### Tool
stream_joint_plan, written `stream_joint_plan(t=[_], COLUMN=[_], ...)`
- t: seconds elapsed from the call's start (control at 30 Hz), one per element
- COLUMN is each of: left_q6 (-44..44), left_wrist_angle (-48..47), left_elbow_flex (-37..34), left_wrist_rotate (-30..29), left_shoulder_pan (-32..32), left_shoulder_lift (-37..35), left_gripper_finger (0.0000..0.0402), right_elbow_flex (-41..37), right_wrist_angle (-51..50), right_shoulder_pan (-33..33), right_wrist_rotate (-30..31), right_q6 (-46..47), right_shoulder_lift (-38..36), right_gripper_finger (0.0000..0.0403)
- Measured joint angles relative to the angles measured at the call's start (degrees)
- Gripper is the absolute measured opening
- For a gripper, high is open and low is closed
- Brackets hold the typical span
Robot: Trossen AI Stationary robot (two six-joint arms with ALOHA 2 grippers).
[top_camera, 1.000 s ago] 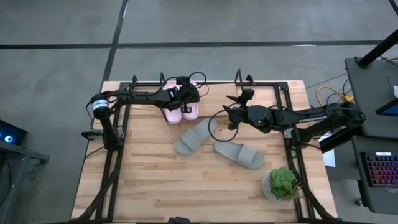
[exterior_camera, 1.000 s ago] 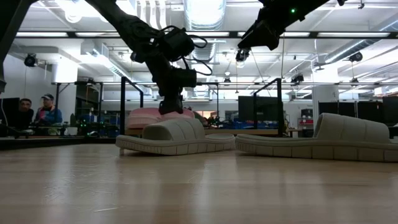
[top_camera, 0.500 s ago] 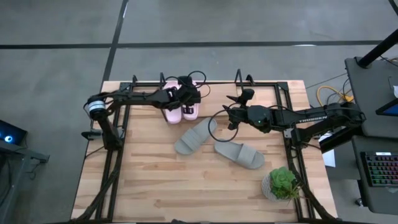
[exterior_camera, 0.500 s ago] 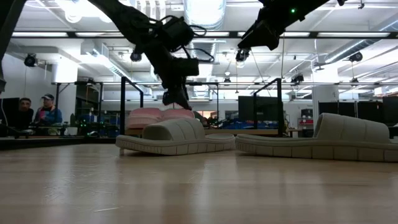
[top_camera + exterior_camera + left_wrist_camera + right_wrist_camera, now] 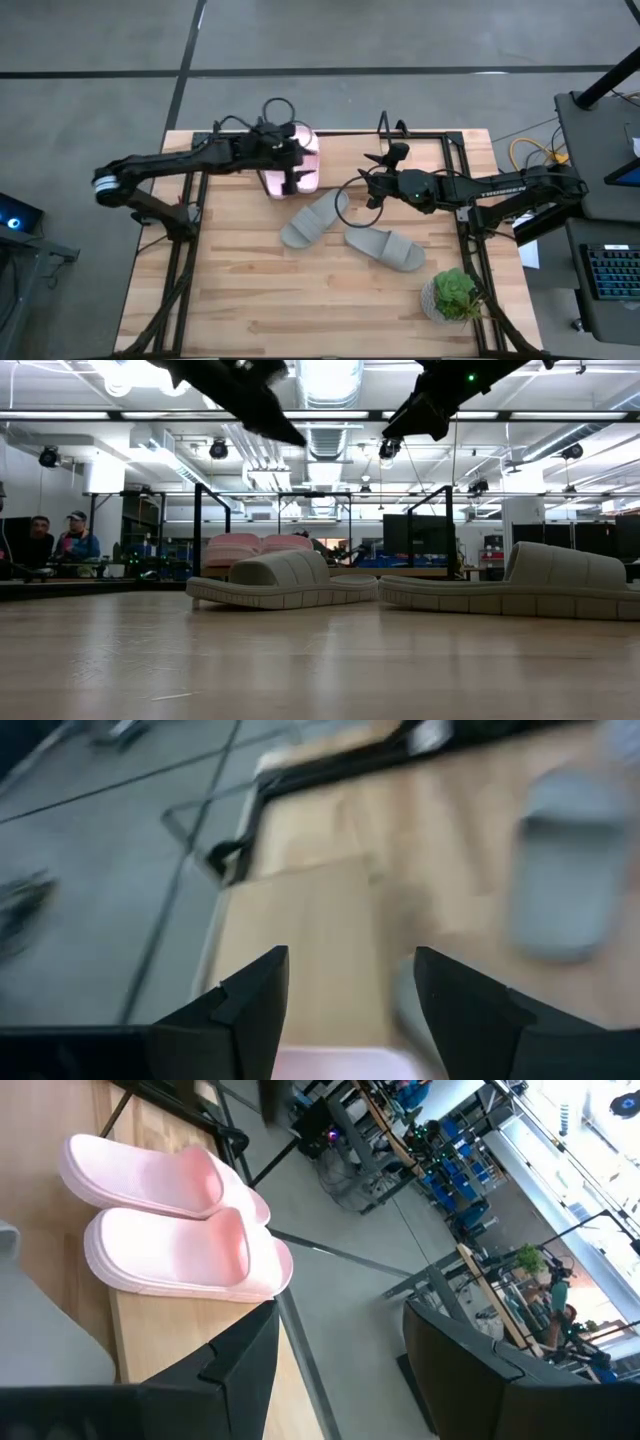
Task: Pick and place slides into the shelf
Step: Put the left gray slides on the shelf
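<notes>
Two pale pink slides (image 5: 175,1210) lie side by side, soles down, on the wooden board of the shelf (image 5: 420,137) at the table's far edge; they also show in the high view (image 5: 308,160). Two grey slides (image 5: 312,220) (image 5: 386,249) rest flat on the table's middle. My left gripper (image 5: 350,955) hangs open in the air above the pink slides (image 5: 260,543), with nothing between its fingers. To the right of the pink slides, my right gripper (image 5: 340,1305) waits open, above the table and facing them.
A small green potted plant (image 5: 455,295) stands at the near right corner. The shelf's black uprights (image 5: 199,530) rise at the far edge. The table's near half is bare wood. People sit in the room beyond the table (image 5: 60,540).
My left gripper has let go of the pink slide and risen well clear of it, tipping from pointing down toward level, while its arm has drawn back toward the table's left. The pink slide stays on the shelf's board beside the other one.
</notes>
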Motion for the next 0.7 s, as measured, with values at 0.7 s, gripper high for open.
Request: stream_joint_plan(t=[0.7], left_q6=[-4.1], left_wrist_angle=[-1.4], left_elbow_flex=[-16.4], left_wrist_rotate=[-19.8], left_shoulder_pan=[-18.8], left_shoulder_lift=[-14.5], left_gripper_finger=[0.0200], right_elbow_flex=[0.0], right_wrist_angle=[-1.8], right_shoulder_pan=[0.0], right_wrist_rotate=[0.0], right_q6=[1.7], right_shoulder_lift=[0.0], right_gripper_finger=[0.0205])
